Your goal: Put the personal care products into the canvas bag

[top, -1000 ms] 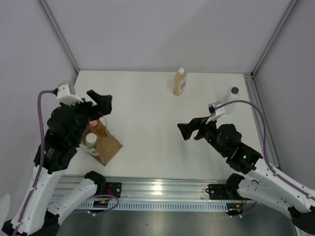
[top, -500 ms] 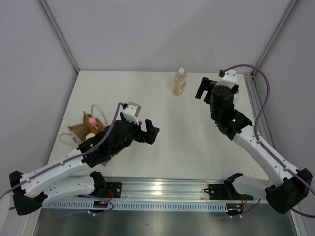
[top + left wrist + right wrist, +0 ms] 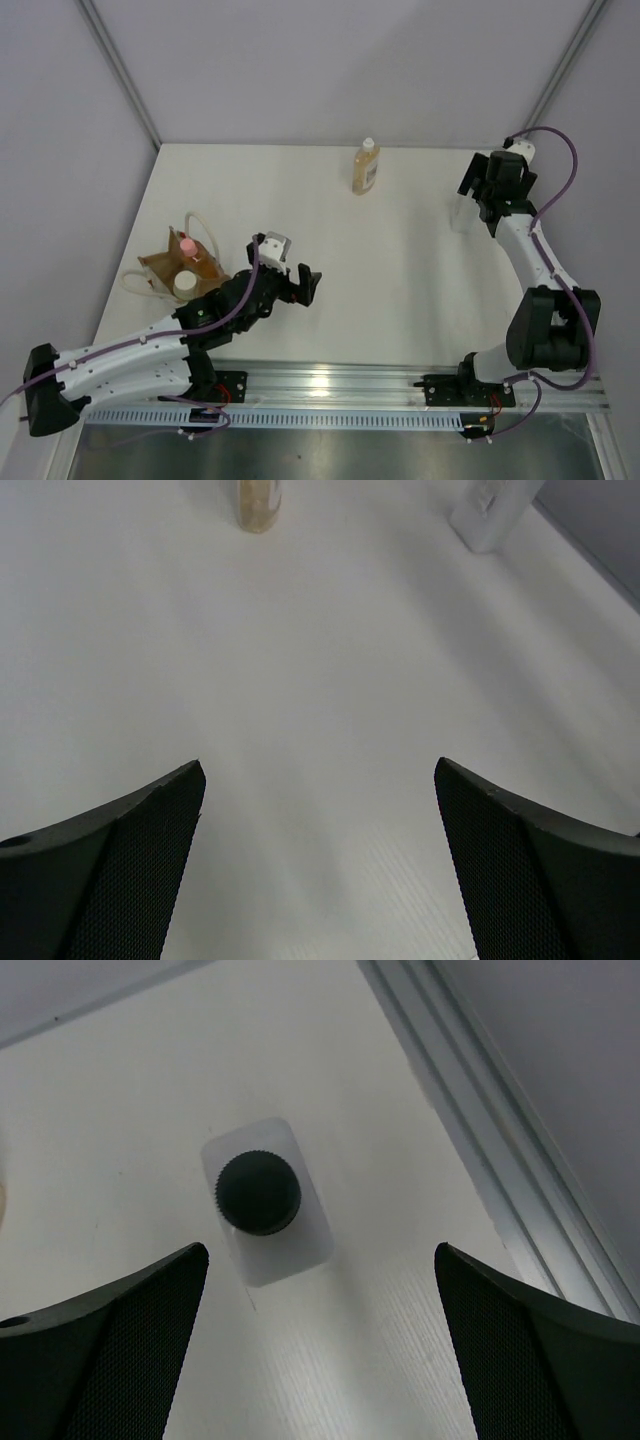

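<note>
Risk sits at both ends: the tan canvas bag (image 3: 157,266) with cream loop handles, near left, looks slumped, so a released bottle could miss its mouth. The left gripper (image 3: 306,287) gapes empty mid-table, the amber cream-capped bottle (image 3: 366,167) far beyond. Far right, the white dark-capped bottle (image 3: 258,1195) stands below the right gripper's (image 3: 318,1250) wide, empty jaws, left of centre; an uneven close could topple it.

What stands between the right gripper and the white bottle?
Nothing visible does. The right gripper is open directly above the white bottle, and its dark cap shows unobstructed in the wrist view.
</note>
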Controlling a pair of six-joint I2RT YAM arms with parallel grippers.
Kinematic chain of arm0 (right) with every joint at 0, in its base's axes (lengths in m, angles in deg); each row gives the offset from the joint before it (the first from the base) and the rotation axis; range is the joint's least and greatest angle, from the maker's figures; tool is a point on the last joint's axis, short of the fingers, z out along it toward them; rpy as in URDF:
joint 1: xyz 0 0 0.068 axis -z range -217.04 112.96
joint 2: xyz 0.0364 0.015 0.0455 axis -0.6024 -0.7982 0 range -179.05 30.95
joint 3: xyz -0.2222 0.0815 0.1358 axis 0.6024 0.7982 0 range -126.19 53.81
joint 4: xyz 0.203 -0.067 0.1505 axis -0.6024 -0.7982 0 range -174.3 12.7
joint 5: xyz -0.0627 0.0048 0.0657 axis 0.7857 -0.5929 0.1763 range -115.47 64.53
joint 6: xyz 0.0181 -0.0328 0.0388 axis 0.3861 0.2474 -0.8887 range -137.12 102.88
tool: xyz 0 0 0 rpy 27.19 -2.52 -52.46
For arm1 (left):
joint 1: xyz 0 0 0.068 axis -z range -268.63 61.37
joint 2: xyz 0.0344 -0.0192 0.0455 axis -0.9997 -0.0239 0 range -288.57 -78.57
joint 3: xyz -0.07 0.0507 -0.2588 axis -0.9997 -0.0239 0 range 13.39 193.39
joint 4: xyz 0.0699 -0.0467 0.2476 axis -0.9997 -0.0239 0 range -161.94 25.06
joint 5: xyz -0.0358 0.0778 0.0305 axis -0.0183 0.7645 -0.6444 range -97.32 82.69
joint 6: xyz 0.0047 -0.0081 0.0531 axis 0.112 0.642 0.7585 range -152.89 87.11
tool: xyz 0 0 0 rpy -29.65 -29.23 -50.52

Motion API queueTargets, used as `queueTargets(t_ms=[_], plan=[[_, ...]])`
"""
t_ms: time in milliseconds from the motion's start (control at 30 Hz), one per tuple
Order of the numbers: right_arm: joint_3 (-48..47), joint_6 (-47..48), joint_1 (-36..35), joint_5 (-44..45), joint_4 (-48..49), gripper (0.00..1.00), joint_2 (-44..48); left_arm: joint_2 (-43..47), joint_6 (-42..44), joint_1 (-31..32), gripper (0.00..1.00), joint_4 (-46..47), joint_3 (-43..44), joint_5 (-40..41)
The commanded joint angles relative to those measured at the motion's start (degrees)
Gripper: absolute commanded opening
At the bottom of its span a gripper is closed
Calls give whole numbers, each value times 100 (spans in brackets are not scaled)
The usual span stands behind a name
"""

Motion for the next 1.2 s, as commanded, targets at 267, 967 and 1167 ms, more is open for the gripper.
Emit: queueTargets(t_ms=[267,967,1167], plan=[[-38,292,830,-2350,1029,99,-842,1894,-127,18,99,702,-781,697],[-83,617,-301,-1455,1215,39,-1537,1815,-153,44,99,623,-737,1040],[418,-13,-1735,81,1294,30,-1010,1894,-268,36,99,606,-807,1056]])
